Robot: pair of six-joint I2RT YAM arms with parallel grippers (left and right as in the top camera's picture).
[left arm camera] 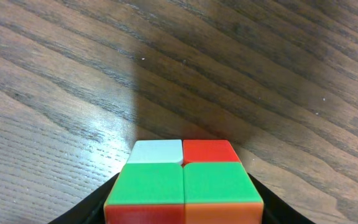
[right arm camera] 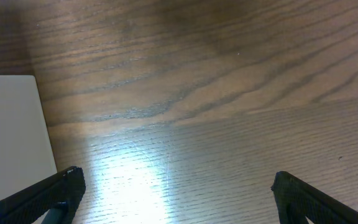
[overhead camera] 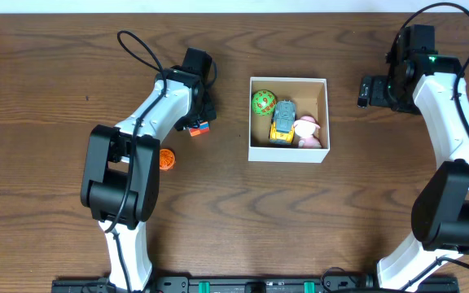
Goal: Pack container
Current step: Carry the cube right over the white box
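The container, a square white-walled box with a tan inside, stands at the table's middle. In it lie a green ball, a yellow toy vehicle and a pink figure. My left gripper is left of the box, shut on a colour cube; in the left wrist view the cube fills the space between the black fingers, with green, white, red and orange faces. My right gripper is open and empty just right of the box; in the right wrist view the box's white wall shows at left.
An orange ball lies on the wood table beside the left arm's big black middle joint. Arm bases stand at the front left and front right. Black cables loop above both arms.
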